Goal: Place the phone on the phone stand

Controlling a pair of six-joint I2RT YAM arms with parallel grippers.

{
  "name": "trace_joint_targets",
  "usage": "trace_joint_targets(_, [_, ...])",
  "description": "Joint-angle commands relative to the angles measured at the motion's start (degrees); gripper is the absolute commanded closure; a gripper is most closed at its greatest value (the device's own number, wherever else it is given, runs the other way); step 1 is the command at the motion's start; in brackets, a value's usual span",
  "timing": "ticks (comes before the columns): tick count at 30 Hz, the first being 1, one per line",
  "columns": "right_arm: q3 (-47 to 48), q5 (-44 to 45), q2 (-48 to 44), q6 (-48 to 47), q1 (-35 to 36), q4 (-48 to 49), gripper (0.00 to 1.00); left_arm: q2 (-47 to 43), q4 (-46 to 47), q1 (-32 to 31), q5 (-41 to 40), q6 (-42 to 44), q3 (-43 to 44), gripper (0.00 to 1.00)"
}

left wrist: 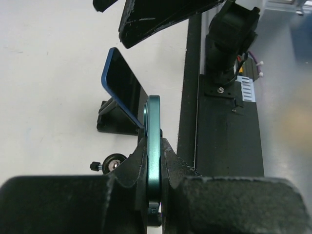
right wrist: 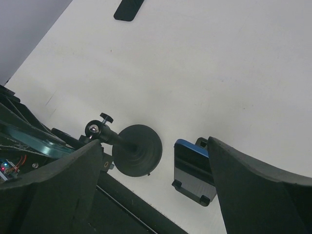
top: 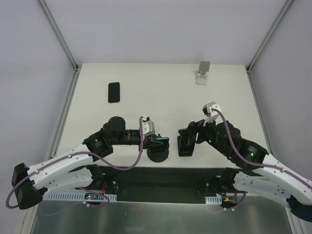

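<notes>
My left gripper point(top: 157, 141) is shut on the edge of a teal phone point(left wrist: 154, 131), held upright just above a black round-based stand with a ball joint point(top: 158, 154). That stand also shows in the right wrist view point(right wrist: 138, 150), and its ball shows in the left wrist view point(left wrist: 114, 163). A blue phone point(left wrist: 123, 87) leans on a small black stand point(left wrist: 113, 124) just right of it; it also shows in the right wrist view point(right wrist: 192, 168). My right gripper point(right wrist: 155, 144) is open and empty above these two stands point(top: 191, 134).
A black phone point(top: 113, 92) lies flat at the far left of the table; it also shows in the right wrist view point(right wrist: 129, 9). A silver phone stand point(top: 203, 73) stands at the far right edge. The table's near edge and the arm bases lie just in front of the stands.
</notes>
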Motion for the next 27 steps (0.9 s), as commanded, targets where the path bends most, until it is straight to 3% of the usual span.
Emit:
trace_joint_targets(1, [-0.4, 0.0, -2.1, -0.9, -0.4, -0.4, 0.11, 4.1, 13.1, 2.5, 11.9, -0.9, 3.6, 1.0])
trace_joint_targets(8, [-0.7, 1.9, -4.6, -1.8, -0.7, -1.9, 0.11, 10.8, 17.1, 4.6, 16.6, -1.5, 6.0, 1.0])
trace_joint_targets(17, [-1.5, 2.6, -5.7, -2.2, -1.0, -2.3, 0.1, 13.1, 19.3, 6.2, 14.2, -4.4, 3.8, 1.0])
trace_joint_targets(21, [-1.8, 2.4, -5.5, -1.7, -1.0, -2.3, 0.1, 13.3, 21.5, 7.1, 13.6, -12.1, 1.6, 1.0])
trace_joint_targets(27, [-1.8, 2.0, -5.4, -1.3, -1.0, -2.2, 0.1, 13.6, 24.6, 7.6, 12.6, -17.0, -1.8, 1.0])
